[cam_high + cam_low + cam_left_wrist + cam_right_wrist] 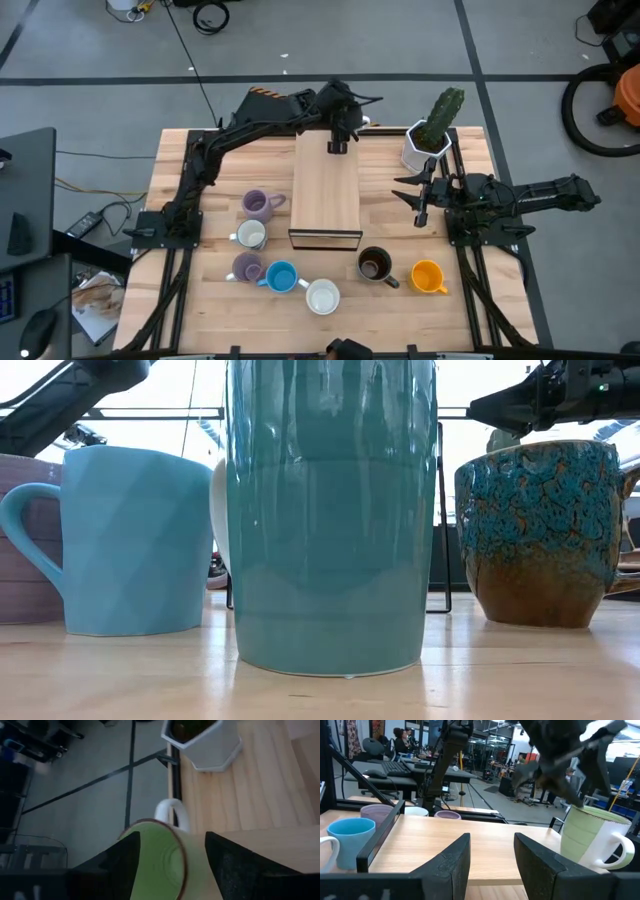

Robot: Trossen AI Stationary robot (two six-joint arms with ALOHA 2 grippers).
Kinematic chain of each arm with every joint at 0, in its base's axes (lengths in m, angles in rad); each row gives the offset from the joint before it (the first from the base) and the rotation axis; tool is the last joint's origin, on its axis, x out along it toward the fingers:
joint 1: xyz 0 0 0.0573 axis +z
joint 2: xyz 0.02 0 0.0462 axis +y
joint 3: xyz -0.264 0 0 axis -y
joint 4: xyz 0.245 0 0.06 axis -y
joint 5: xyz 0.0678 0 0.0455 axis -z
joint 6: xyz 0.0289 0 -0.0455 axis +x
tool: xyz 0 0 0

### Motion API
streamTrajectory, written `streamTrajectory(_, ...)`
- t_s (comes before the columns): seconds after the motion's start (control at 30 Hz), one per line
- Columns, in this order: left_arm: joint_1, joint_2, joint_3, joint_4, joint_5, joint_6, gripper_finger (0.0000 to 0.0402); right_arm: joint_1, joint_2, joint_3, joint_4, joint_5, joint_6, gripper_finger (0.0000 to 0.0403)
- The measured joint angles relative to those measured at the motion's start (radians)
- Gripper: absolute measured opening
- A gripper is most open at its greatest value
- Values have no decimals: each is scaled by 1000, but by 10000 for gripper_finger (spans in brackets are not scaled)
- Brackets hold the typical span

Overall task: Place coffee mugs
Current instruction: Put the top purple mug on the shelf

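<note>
The green mug (pixel 165 865) with a white handle (pixel 172 812) is at the far end of a raised wooden platform (pixel 325 195); it also shows in the right wrist view as the green mug (pixel 582 837). My left gripper (pixel 171 837) reaches over it from above, and in the high view my left gripper (pixel 337 143) hides it. On the table's near part stand two lilac mugs (pixel 258 205) (pixel 247 267), two white ones (pixel 250 235) (pixel 322 296), a blue one (pixel 281 276), a dark brown one (pixel 375 265) and an orange one (pixel 428 277). My right gripper (pixel 420 203) waits open to the platform's right. My left gripper has the green mug's upper wall near the rim (pixel 195 855) between its two fingers, coming from above and pointing down at a slant. One finger (pixel 125 865) covers the rim's edge, so whether it is inside or outside cannot be told. The mug stands slightly tilted at the platform's top (pixel 470 845).
A white hexagonal cactus pot (pixel 428 140) stands at the far right, close to the right gripper. The low view is filled by a blue mug (pixel 130 540), a tall teal wall (pixel 330 510) and the mottled brown mug (pixel 540 530). People sit in the room beyond.
</note>
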Motion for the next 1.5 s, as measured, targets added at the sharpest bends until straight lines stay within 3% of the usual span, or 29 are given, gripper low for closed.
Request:
streamTrajectory(0.37, -7, -81, -21, -173, 84, -182, 223, 0, 0, 0, -4, -3, 0, 158)
streamTrajectory(0.47, -21, -81, -42, -253, 91, -211, 209, 0, 0, 0, -6, -3, 4, 158)
streamTrajectory(0.7, -70, -126, -158, -251, 93, -247, 166, 0, 3, 0, -6, -4, 11, 158)
streamTrajectory(0.87, -99, -251, -380, -188, 95, -308, 145, 0, 3, 0, -6, -4, 26, 158)
streamTrajectory(1.2, -182, -602, -926, 103, 38, -460, 141, 0, 3, 0, -5, -4, 26, 158)
streamTrajectory(1.5, -212, -763, -1194, 193, 3, -588, 141, 0, 3, 0, 12, -3, -16, 158)
